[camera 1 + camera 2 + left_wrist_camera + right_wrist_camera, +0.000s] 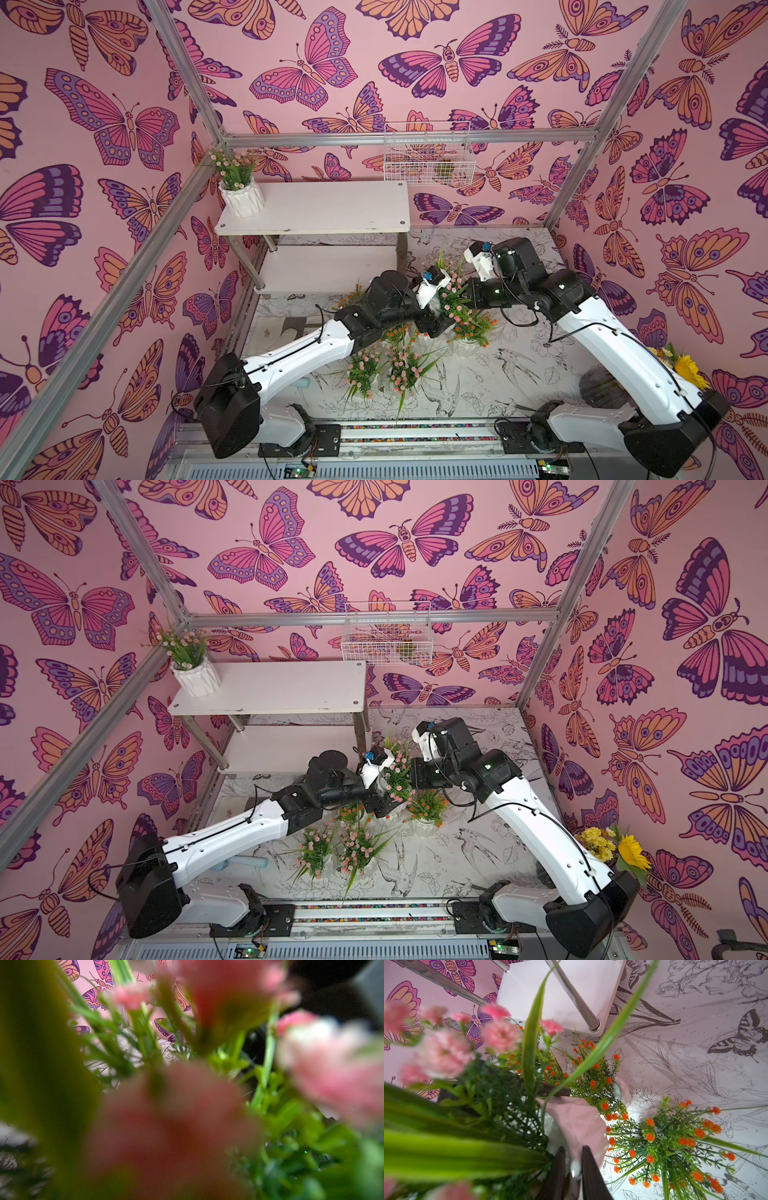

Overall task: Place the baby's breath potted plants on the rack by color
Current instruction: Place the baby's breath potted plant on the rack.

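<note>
The rack (316, 210) holds a single pot. The shelved pink plant (240, 185), in its white ribbed pot, sits on the far left corner of the top board. On the wall behind the rack's right end hangs a white wire basket (428, 153) with something small and greenish-yellow in it, too small to make out.

Just off the rack's front right leg, both arms meet at the gripped pink plant (451, 293). In the right wrist view, the right gripper (575, 1169) has its two dark fingers (591, 1174) drawn close together, and the rim of that plant's pot is pinched between them. The left gripper (434, 323) reaches in under the same blooms. Its wrist view is all blurred pink flowers and leaves, so I cannot tell how wide its fingers stand or whether they touch the pot.

The other pots stand on the table (519, 365) in front of the rack. The first orange plant (473, 326) is just beside the gripped one, on the side away from the rack. The second orange plant (395, 332) shows under the left forearm. The third orange plant (353, 294) peeks out behind that arm, close to the rack's lower board. Farther out from the rack, the third pink plant (363, 372) and the fourth pink plant (405, 368) stand side by side. Well apart from the rack, by the right arm's base, is a sunflower bunch (688, 368).
</note>
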`<action>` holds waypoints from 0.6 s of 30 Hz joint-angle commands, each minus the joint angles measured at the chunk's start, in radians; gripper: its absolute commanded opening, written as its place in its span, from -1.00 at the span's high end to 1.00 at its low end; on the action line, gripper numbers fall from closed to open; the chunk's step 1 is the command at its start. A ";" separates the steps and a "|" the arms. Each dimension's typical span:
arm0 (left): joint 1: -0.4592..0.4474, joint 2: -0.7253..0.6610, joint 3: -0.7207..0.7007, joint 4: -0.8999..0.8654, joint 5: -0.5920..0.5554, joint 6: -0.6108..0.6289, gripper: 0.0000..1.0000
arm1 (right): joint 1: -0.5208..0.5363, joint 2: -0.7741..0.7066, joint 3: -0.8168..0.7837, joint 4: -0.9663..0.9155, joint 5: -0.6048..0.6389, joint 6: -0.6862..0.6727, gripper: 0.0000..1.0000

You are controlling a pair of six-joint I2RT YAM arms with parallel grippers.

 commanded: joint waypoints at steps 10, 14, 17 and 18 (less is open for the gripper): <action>0.005 -0.066 0.065 -0.057 -0.072 0.002 -0.09 | -0.091 -0.105 0.000 0.020 -0.014 -0.001 0.41; 0.009 -0.088 0.105 -0.123 -0.115 0.004 -0.07 | -0.161 -0.174 -0.050 0.015 0.006 -0.004 0.39; 0.016 -0.093 0.146 -0.177 -0.138 0.007 -0.07 | -0.207 -0.222 -0.099 0.022 0.007 -0.001 0.39; 0.018 -0.093 0.163 -0.198 -0.146 0.009 -0.07 | -0.219 -0.238 -0.118 0.026 0.009 0.000 0.38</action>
